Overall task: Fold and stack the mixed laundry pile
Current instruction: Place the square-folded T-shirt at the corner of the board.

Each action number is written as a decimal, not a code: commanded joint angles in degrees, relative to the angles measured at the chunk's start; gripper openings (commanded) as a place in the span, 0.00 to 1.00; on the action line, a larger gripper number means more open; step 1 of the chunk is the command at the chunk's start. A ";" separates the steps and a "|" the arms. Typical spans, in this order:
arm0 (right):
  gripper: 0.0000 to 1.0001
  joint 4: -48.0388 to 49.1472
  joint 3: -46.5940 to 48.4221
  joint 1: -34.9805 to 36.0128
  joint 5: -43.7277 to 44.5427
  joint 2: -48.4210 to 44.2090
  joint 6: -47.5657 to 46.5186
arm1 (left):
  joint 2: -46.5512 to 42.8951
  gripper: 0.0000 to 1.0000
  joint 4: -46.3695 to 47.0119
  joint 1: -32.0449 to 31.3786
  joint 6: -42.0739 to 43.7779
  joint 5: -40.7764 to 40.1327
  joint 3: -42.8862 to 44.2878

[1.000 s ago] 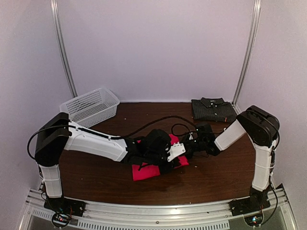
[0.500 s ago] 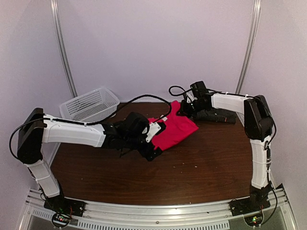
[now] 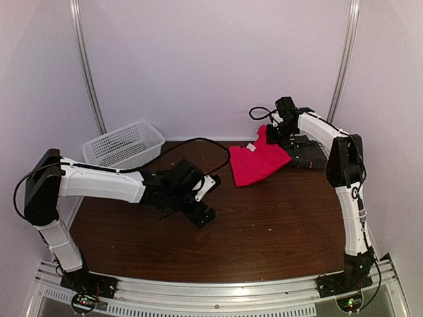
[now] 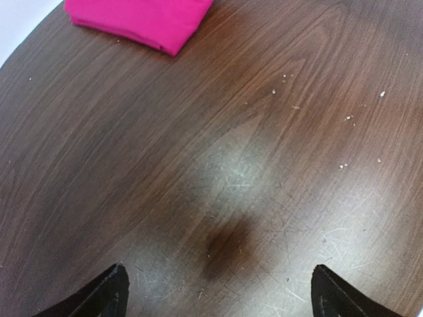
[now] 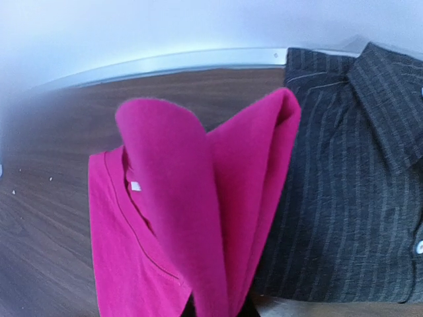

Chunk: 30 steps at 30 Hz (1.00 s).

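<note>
The folded red-pink T-shirt [image 3: 256,163] hangs by its upper edge from my right gripper [image 3: 273,134], which is shut on it at the back right; its lower part trails toward the table. In the right wrist view the T-shirt [image 5: 198,218] drapes from my right gripper [image 5: 218,312], right beside the dark pinstriped collared shirt [image 5: 350,185]. That shirt [image 3: 309,157] lies folded in the back right corner, partly hidden by the arm. My left gripper [image 3: 208,200] is open over bare wood left of centre. Its wrist view shows nothing between the left gripper [image 4: 221,290] fingers, and the T-shirt [image 4: 142,20] far ahead.
A white lattice basket [image 3: 124,145] stands at the back left of the dark wooden table [image 3: 277,231]. White crumbs [image 4: 344,119] dot the wood. Metal posts [image 3: 86,66] rise at the back corners against the pale walls.
My left gripper opened, let go of the T-shirt and drew back to the left. My right gripper carried the T-shirt up and to the back right, beside the dark shirt.
</note>
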 commanded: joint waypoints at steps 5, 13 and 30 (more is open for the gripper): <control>0.00 -2.68 10.27 -4.04 2.24 0.07 -1.34 | 2.70 0.97 -1.64 1.25 0.77 -0.23 2.37; 0.00 -2.59 13.84 -6.57 0.65 -1.50 -0.56 | 4.30 0.98 -1.93 1.99 2.30 0.79 4.03; 0.00 -0.69 15.08 -14.20 -9.13 -4.71 3.45 | 6.27 0.98 -1.77 2.08 2.36 1.88 5.63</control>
